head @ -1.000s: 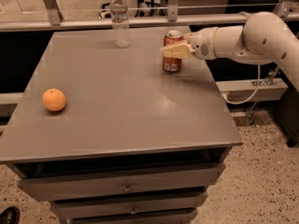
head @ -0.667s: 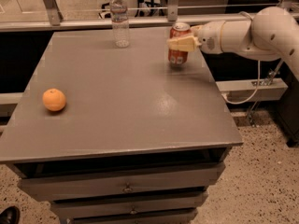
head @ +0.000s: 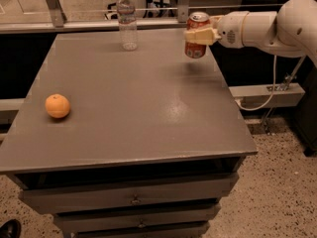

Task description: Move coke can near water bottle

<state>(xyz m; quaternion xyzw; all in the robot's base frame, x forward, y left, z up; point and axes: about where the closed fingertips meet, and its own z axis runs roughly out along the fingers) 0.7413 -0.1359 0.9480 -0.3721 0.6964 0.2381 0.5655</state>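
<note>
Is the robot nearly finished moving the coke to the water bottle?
About halfway. Done: the tool grips the coke can. In hand: it hangs above the table near its far edge. Left: carry it across to the water bottle, set it down.

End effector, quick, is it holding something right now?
End effector: closed on the coke can, held just above the table's far right corner.
</note>
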